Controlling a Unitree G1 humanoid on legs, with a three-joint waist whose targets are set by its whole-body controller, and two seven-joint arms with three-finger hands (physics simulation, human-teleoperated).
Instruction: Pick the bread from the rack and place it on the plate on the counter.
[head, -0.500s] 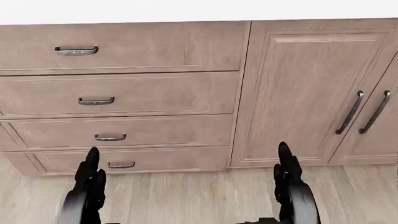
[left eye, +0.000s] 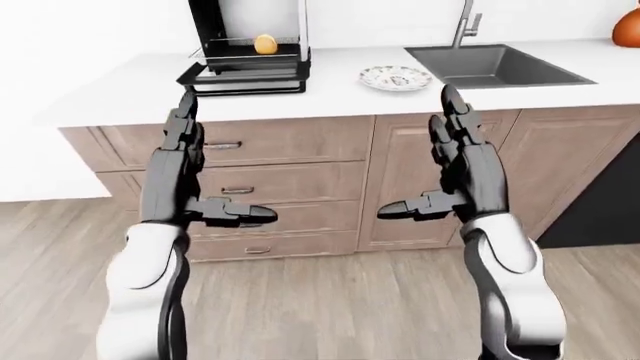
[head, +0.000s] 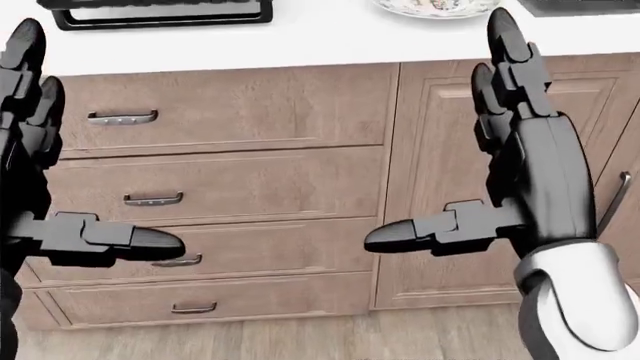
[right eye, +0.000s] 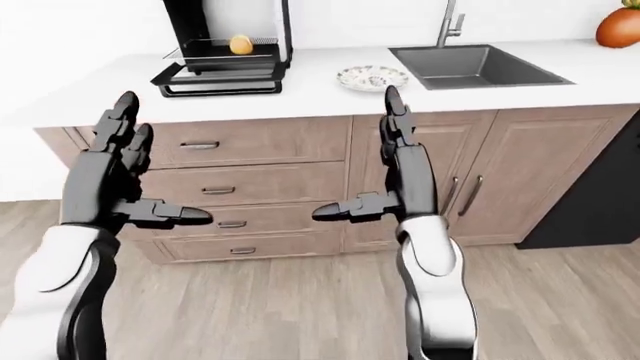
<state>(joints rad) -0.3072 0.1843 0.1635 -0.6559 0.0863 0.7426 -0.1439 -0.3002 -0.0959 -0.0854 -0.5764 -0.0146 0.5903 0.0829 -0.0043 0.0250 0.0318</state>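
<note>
Both the left hand (left eye: 185, 176) and right hand (left eye: 455, 169) stand spread and empty (thumbs pointing inward), the bread (left eye: 265, 44) on the rack (left eye: 245, 71) at eleven o'clock.

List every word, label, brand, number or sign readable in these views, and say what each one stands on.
None: no readable text in any view.
The rack, the bread, the sink and the drawer fronts carry no lettering.
The plate has a coloured rim pattern, too small to tell whether it holds any characters.
The left hand and right hand bear no markings.
</note>
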